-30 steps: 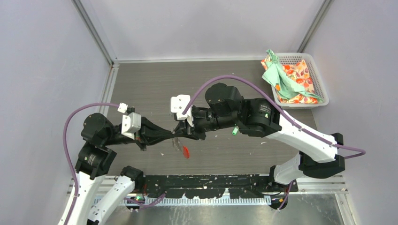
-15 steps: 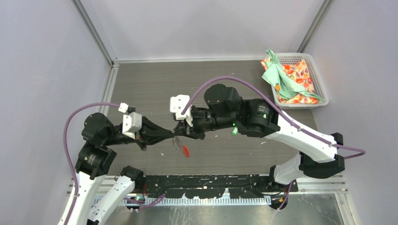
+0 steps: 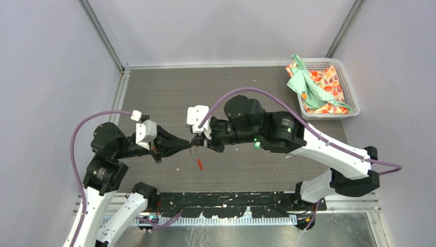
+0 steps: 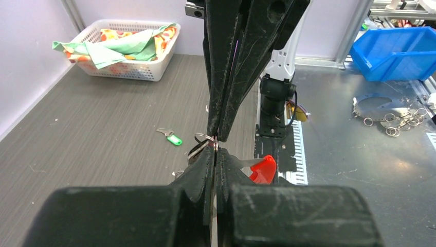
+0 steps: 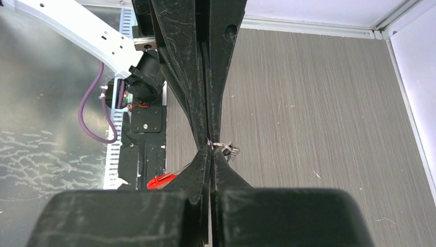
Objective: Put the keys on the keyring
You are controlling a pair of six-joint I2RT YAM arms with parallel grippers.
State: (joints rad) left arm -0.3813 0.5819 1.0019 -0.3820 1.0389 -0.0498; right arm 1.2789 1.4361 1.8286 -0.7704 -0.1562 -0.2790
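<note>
Above the table's middle, my left gripper and right gripper meet tip to tip. Both are shut on the keyring, a small metal loop pinched between the two sets of tips. In the left wrist view, its red tab hangs below to the right of my left gripper. The right wrist view shows the keyring just right of my right gripper. A small dark and silver piece hangs on the loop; I cannot tell what it is. The green-tagged key lies on the table.
A white basket of coloured cloths stands at the back right corner. Beyond the table's near edge lie a metal plate with loose rings and a blue bin. Both arm bases sit along the black rail.
My right gripper has closed onto the keyring. Both grippers have barely moved in the view, and the red tab has swung to hang narrower beneath them.
</note>
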